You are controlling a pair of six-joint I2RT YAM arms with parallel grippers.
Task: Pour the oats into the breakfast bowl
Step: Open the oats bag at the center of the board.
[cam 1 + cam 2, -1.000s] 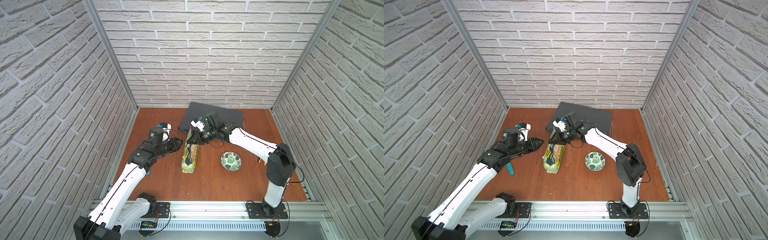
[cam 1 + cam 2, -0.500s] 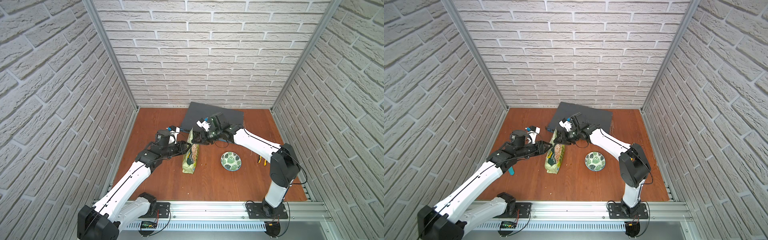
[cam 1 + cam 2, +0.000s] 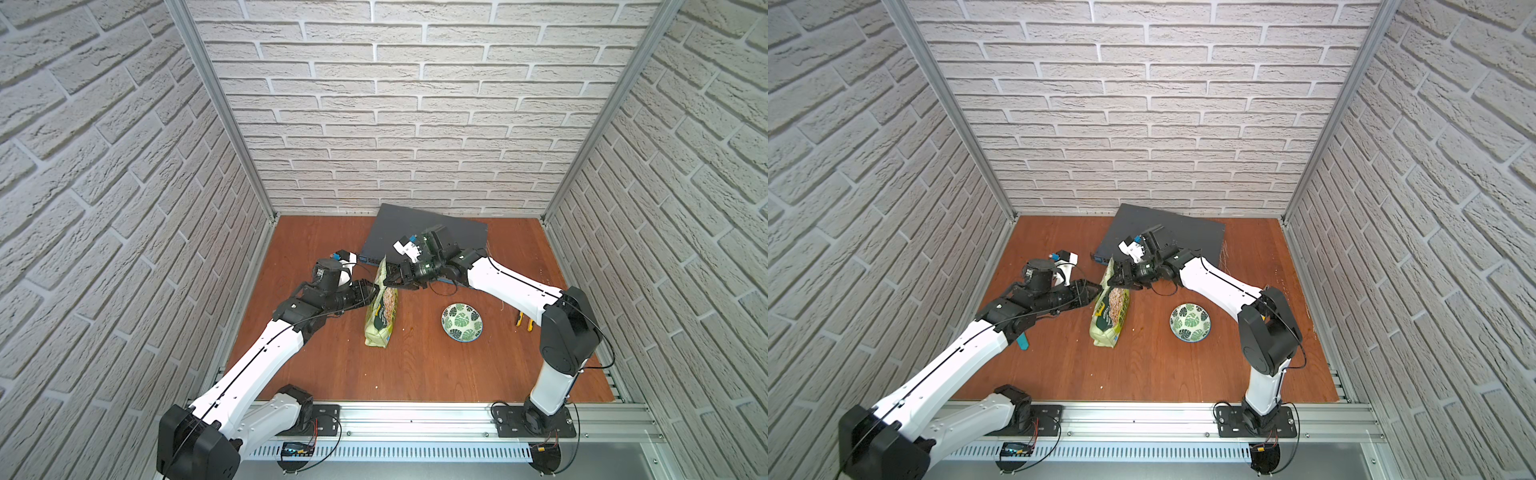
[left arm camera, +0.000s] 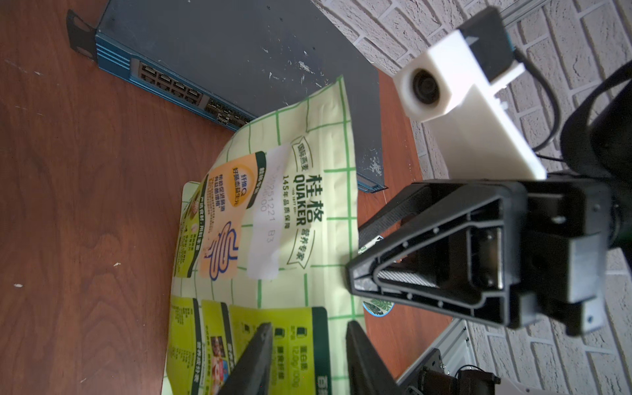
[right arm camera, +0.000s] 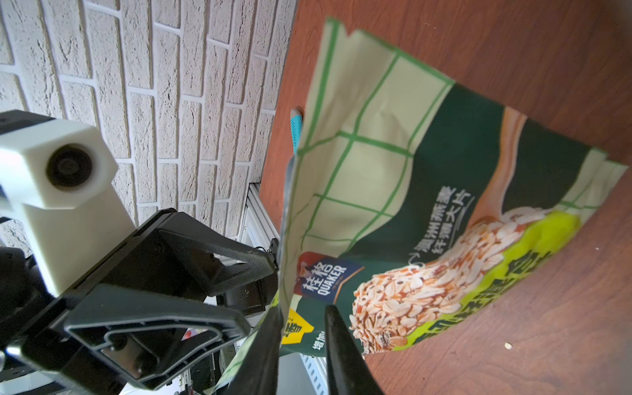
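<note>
The light green oats pouch (image 3: 384,311) (image 3: 1113,316) stands tilted in the middle of the table, and the oats inside are hidden. My right gripper (image 3: 387,281) (image 5: 302,309) is at its top from the right. Its fingers stand a little apart, and the pouch's (image 5: 427,205) upper edge runs between them. My left gripper (image 3: 373,290) (image 4: 309,325) is against the pouch's (image 4: 273,212) back face from the left, open, with the yellow label showing between its fingers. The leaf-patterned breakfast bowl (image 3: 462,322) (image 3: 1190,322) sits to the pouch's right, apart from both grippers.
A dark grey network switch (image 3: 424,232) (image 4: 239,68) lies flat at the back, just behind the pouch and the right wrist. A teal tool (image 3: 1022,343) lies under the left arm. Yellow-handled pliers (image 3: 524,322) lie right of the bowl. Brick walls close in three sides.
My left arm has swung right until its gripper reaches the pouch's left side. The right gripper has stayed at the pouch's top, and its fingers have parted slightly.
</note>
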